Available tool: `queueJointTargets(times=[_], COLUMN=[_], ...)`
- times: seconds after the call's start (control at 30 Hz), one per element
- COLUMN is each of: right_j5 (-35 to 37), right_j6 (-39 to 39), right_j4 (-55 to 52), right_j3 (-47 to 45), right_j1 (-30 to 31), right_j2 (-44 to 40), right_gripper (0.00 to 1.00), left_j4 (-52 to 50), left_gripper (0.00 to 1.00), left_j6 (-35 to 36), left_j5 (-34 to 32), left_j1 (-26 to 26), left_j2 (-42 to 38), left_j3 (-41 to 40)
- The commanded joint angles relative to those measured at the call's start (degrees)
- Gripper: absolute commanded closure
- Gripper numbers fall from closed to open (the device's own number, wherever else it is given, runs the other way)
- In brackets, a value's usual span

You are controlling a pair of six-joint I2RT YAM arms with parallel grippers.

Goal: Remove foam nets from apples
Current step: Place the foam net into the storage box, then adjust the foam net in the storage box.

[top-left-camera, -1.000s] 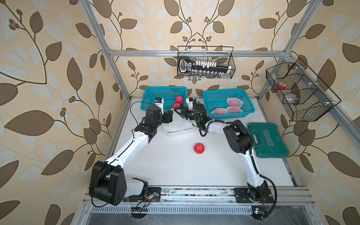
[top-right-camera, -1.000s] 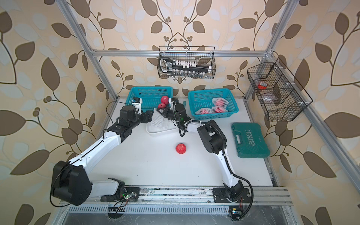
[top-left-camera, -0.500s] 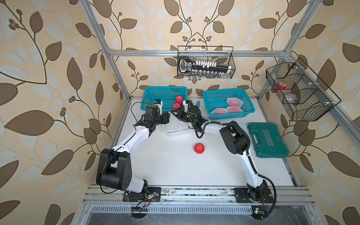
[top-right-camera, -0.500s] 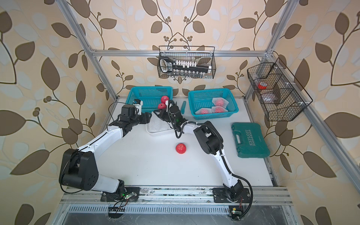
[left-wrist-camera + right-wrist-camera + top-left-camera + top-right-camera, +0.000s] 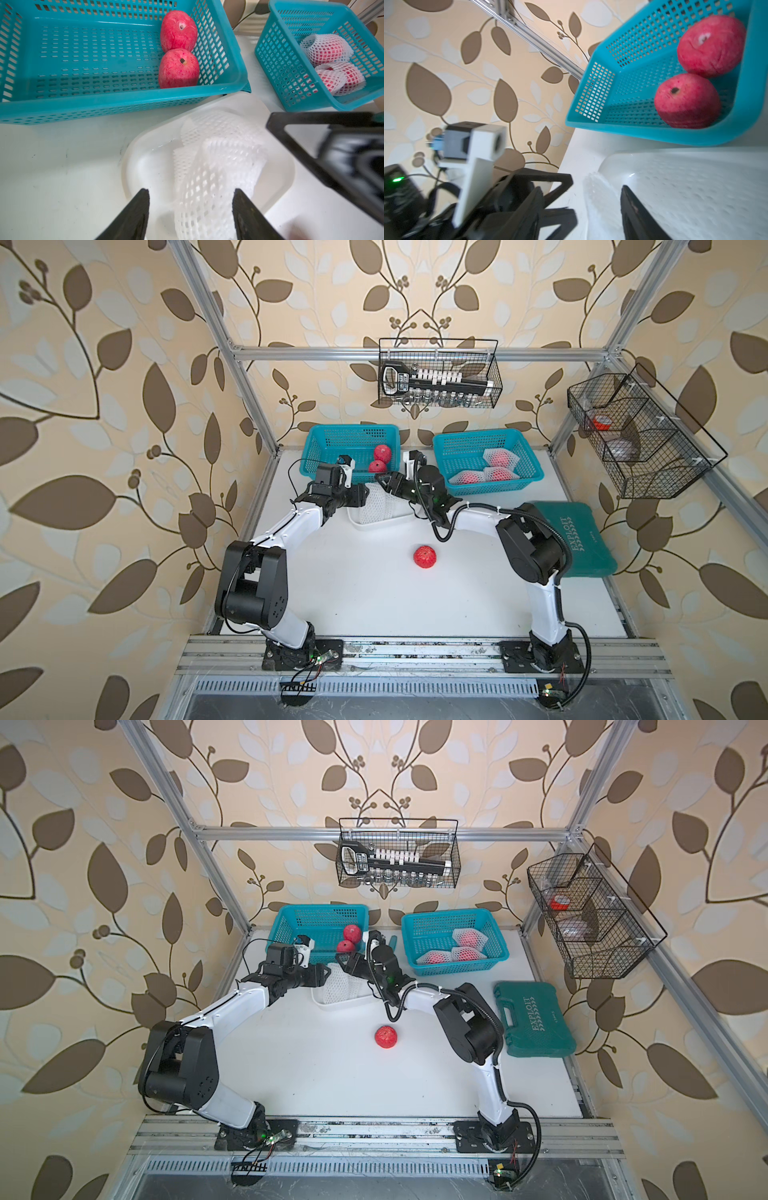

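top views, left gripper (image 5: 366,494): over the tub (image 5: 386,523), jaws parted.
top views, right gripper (image 5: 381,480): faces the left gripper, tips nearly meeting over the same tub; its opening cannot be told here.
top views, nets (image 5: 376,506): loose ones lie piled in the tub, right under both grippers.
top views, apples (image 5: 381,452): two bare in the left basket (image 5: 332,435), just beyond both grippers. One more (image 5: 425,557) is bare on the table (image 5: 332,593), well to the near side of the right gripper.
top views, netted apples (image 5: 498,457): in the right basket (image 5: 478,489), just beside the right gripper's wrist.
left wrist, left gripper (image 5: 191,207): fingers (image 5: 141,212) stand well apart; one of the nets (image 5: 207,176) lies between them, not squeezed.
left wrist, apples (image 5: 178,70): ahead of the fingers, past the tub (image 5: 133,149).
right wrist, right gripper: both fingers show (image 5: 635,214), standing apart, beside a blurred net in the tub. It is open, and nothing is seen in it.
right wrist, apples (image 5: 687,101): two in the left basket, ahead of those fingers.
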Motion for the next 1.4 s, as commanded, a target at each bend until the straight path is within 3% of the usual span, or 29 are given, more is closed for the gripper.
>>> queueJointTargets(times=[0.0, 0.3, 0.97, 1.13, 1.37], right_j5=[-0.26, -0.60, 7.78, 7.72, 7.75], right_j6=[-4.77, -9.13, -26.56, -29.90, -29.86], right_j4=[3.38, 5.22, -9.31, -3.72, 10.46], right_j3=[-3.41, -15.26, -39.07, -46.68, -55.21], right_j1=[0.21, -2.56, -3.92, -3.91, -3.56], right_j2=[-5.05, -18.48, -43.11, -45.60, -42.45], right_gripper=[0.37, 0.35, 0.30, 0.29, 0.28], left_j4=[0.63, 0.49, -4.36, -5.69, -9.89], left_gripper=[0.37, 0.46, 0.42, 0.39, 0.37], left_j6=[1.86, 3.32, 5.26, 5.60, 7.99], left_j5=[2.06, 3.50, 4.47, 4.09, -0.28], left_j1=[-0.93, -2.25, -4.37, -4.41, -6.49], left_j2=[0.35, 5.58, 17.88, 20.55, 23.81], left_j3=[2.35, 5.42, 13.62, 15.89, 20.88])
